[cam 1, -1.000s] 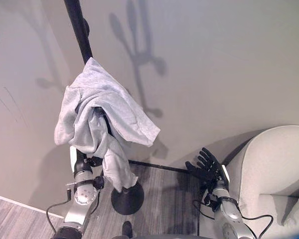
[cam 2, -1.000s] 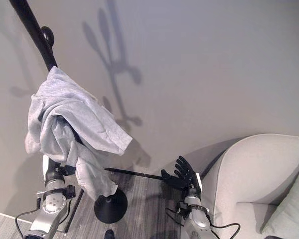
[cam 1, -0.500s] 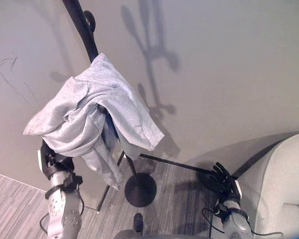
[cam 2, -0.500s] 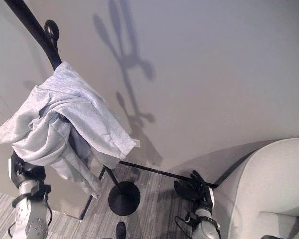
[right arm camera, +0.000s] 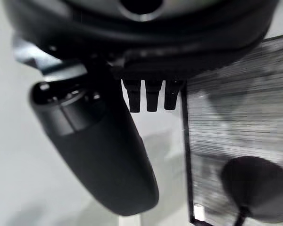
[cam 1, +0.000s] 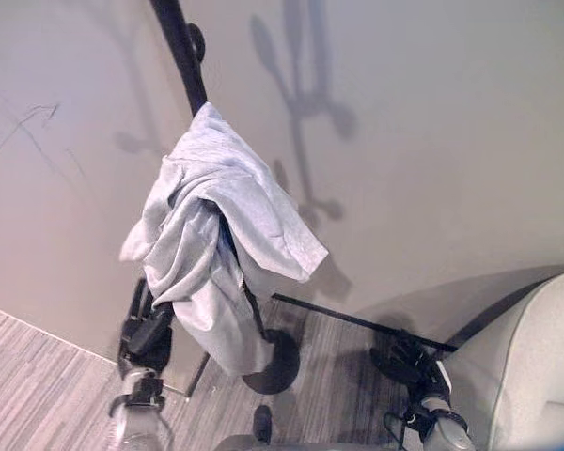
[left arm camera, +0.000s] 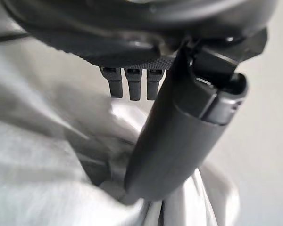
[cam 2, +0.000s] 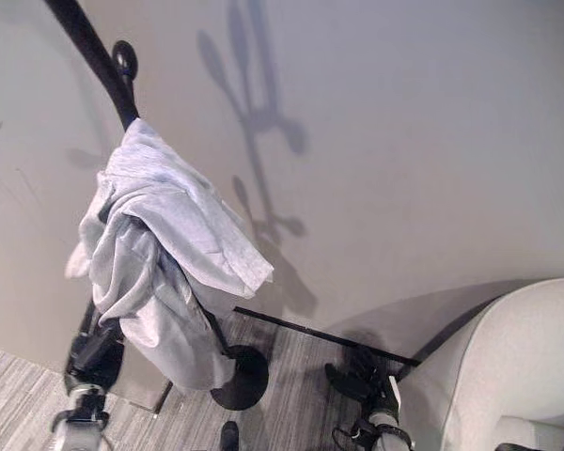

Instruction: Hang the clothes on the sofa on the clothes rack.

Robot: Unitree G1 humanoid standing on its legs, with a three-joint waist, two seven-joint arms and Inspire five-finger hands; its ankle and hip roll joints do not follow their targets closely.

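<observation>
A light grey garment (cam 1: 216,235) hangs in bunched folds over the black pole of the clothes rack (cam 1: 180,42), its lower end reaching down near the round base (cam 1: 284,368). My left hand (cam 1: 148,334) sits just under the garment's left side, open, with its thumb (left arm camera: 179,141) straight and grey cloth (left arm camera: 37,179) close past it. Low on the right, near the sofa, my right hand (cam 1: 404,362) is open over the floor and holds nothing. Its thumb (right arm camera: 104,150) is straight too.
A pale sofa (cam 1: 545,357) curves in at the lower right. The rack stands close to a plain wall (cam 1: 432,141) on a wood-plank floor (cam 1: 38,395). A peg knob (cam 2: 124,58) sticks out of the pole above the garment.
The garment, spread out leftward over my left hand half a second ago, now hangs narrow along the pole. My left hand has moved sideways. The view has shifted and the right hand sits lower.
</observation>
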